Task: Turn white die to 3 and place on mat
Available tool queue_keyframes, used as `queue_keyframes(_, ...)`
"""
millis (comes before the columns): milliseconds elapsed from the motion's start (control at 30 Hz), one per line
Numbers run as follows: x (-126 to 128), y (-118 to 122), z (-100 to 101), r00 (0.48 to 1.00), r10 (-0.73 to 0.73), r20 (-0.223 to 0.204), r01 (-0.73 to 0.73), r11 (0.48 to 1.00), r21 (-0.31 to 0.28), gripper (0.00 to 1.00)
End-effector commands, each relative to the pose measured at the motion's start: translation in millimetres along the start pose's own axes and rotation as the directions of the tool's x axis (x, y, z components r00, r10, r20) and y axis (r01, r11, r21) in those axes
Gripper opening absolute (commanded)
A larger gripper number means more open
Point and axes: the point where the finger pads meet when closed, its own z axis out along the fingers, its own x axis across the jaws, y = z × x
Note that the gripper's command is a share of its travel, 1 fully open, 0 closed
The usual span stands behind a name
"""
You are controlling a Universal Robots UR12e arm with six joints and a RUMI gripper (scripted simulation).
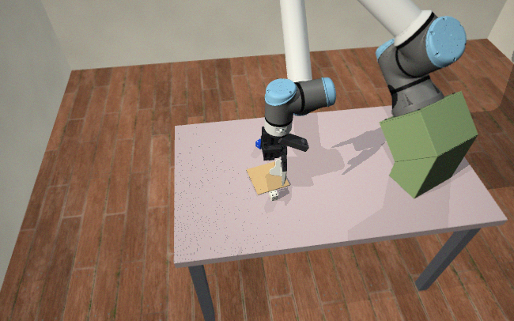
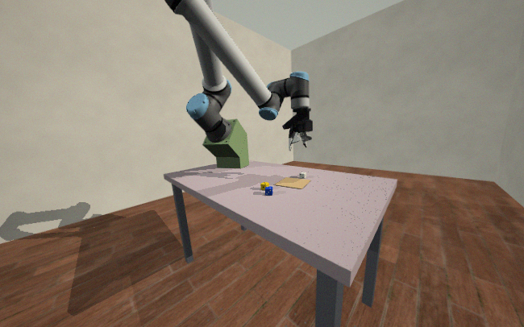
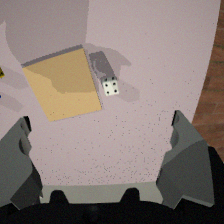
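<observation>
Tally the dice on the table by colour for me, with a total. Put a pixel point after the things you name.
White: 1, the white die (image 1: 273, 195) (image 2: 302, 175) (image 3: 110, 87)
Yellow: 1, the yellow die (image 2: 264, 186) (image 3: 1, 73)
Blue: 1, the blue die (image 1: 258, 144) (image 2: 268, 191)
Total: 3
</observation>
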Motion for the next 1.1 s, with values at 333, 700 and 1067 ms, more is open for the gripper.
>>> queue_keyframes(333, 15, 18, 4, 0.986, -0.165, 0.001, 0.165, 0.986, 0.005, 1.0)
queue_keyframes(700, 15, 18, 4, 0.986, -0.165, 0.001, 0.165, 0.986, 0.005, 1.0)
queue_keyframes(1067, 15, 19, 15, 0.986, -0.165, 0.001, 0.165, 0.986, 0.005, 1.0)
